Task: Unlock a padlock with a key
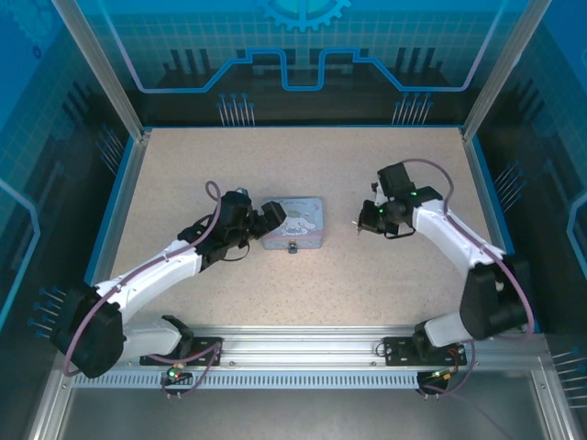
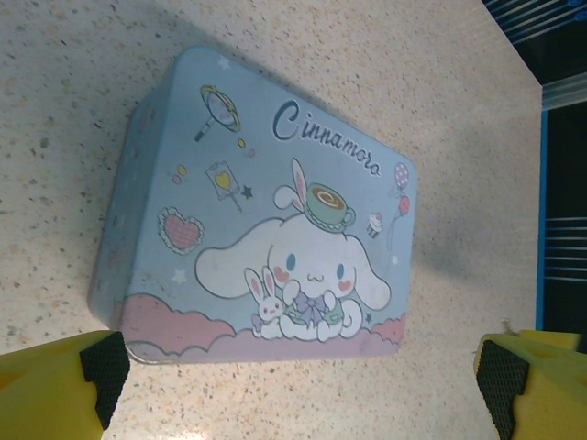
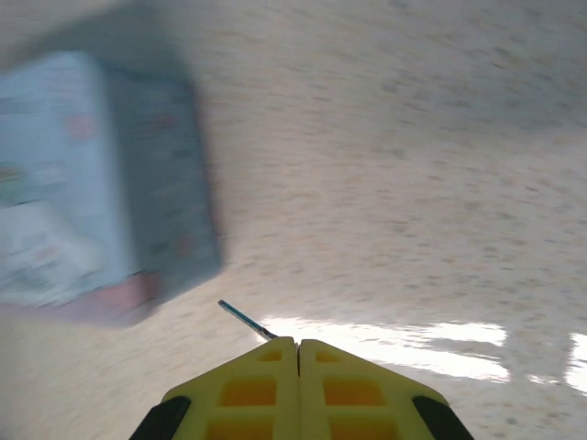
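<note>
**A:** Where does the padlock lie from your key?

**B:** The padlock (image 1: 292, 247) hangs on the side of the tin (image 1: 295, 220) that faces the near edge, about mid-tabletop (image 1: 183, 183). Your right pincer (image 3: 298, 342) is closed tight on the key (image 3: 243, 316) and sits apart from the tin on its right-edge side. So the lock is toward the left edge from the key, and a little closer to the near edge.

**A:** And the key's axis?

**B:** The blade sticks out past the fingertips and runs roughly toward the tin. I'd judge you must bring it nearer and line it up with the lock.

**A:** Your left arm?

**B:** Your left pincer (image 2: 303, 371) is spread wide with nothing in it, just beside the tin's left-edge end. It is the closer of the two to the lock.

**A:** What's unclear?

**B:** From above, the keyhole is too small to make out, so I can't tell which way it faces. The right wrist view is blurred, and the key's head is hidden between the fingers.
</note>
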### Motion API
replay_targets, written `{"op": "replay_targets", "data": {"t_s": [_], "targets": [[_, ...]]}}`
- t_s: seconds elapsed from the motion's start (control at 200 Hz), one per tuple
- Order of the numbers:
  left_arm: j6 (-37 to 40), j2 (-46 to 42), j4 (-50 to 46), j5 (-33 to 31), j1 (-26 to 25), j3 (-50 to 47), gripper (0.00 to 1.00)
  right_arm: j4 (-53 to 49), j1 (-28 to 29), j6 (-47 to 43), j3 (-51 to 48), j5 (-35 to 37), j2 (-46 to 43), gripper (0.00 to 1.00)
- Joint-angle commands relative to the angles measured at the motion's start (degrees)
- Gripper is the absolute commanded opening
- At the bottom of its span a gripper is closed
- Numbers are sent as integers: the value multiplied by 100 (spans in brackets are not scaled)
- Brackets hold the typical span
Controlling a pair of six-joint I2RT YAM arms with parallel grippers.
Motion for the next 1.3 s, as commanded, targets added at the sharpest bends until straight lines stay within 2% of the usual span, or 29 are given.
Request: {"op": "replay_targets", "data": {"t_s": [0.0,0.16,0.27,0.415,0.555,0.825,1.035,1.296], "targets": [[71,-177,154,559,-46,217,99,410,75,-176,-115,-1366,-598,0],[-90,-150,513,1073,-129,336,99,892,89,-218,-220,-2543,-1002,0],[-229,-124,652,1200,-256,456,99,1176,136,-148,-335,-2944,-1141,0],[-537,-107,1072,1184,-397,486,98,1409,343,298,-465,-2800,-1150,0],[-653,-58,1550,1312,-458,392,90,1550,725,838,-546,-2340,-1029,0],[257,-28,1759,1808,-462,194,65,1370,993,1438,-430,-1772,-566,0],[657,282,1733,2066,-470,195,58,1317,1001,1573,-255,-1738,-206,0],[678,859,2203,2287,-515,176,49,1499,1012,1730,-270,-1910,-184,0]]}}
